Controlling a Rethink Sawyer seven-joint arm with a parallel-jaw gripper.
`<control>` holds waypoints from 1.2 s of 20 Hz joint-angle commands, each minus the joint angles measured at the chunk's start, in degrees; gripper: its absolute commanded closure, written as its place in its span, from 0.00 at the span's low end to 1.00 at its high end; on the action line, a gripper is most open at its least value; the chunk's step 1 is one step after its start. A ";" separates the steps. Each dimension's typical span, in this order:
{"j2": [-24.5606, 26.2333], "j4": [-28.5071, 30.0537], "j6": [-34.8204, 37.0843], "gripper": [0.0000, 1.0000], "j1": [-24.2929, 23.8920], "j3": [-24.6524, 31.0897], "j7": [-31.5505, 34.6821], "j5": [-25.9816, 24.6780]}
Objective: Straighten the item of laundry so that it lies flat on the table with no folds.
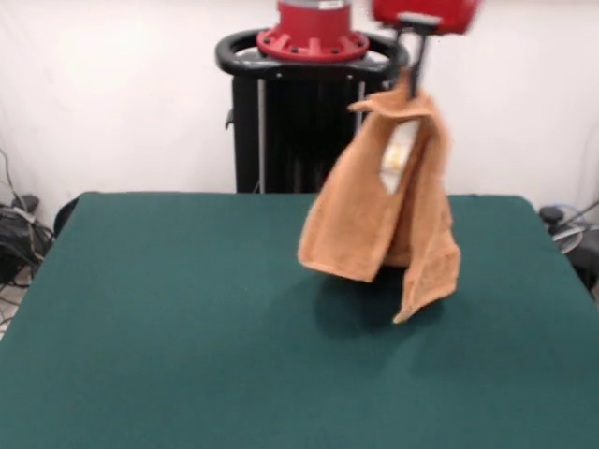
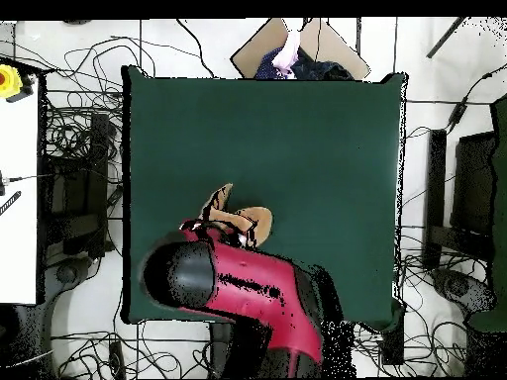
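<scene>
The orange-tan towel (image 1: 384,210) hangs in the air from my gripper (image 1: 412,86), which is shut on its top corner. The towel droops in vertical folds with its white tag (image 1: 398,154) showing, and its lowest corner hangs just above the dark green table (image 1: 187,318). A shadow lies on the table under it. In the overhead view the towel (image 2: 238,220) shows as a bunched shape just beyond the red arm (image 2: 257,297), which hides the gripper.
The black robot pedestal (image 1: 299,112) stands behind the table's far edge. Cables lie on the floor around the table (image 2: 89,148). An open cardboard box with cloth items shows at the table's top edge in the overhead view.
</scene>
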 commanded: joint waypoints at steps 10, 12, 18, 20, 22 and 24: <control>0.51 -4.08 8.18 1.00 17.67 -1.11 31.75 6.51; -1.01 -3.30 10.08 1.00 19.46 -2.89 33.24 5.37; 0.76 3.47 -0.53 1.00 10.27 -1.13 21.92 2.22; 3.30 5.36 -8.06 1.00 4.59 1.85 16.84 0.19; 5.28 5.05 -11.89 1.00 1.39 2.92 14.91 -3.26; 7.18 4.06 -15.38 1.00 -1.11 3.41 13.89 -7.43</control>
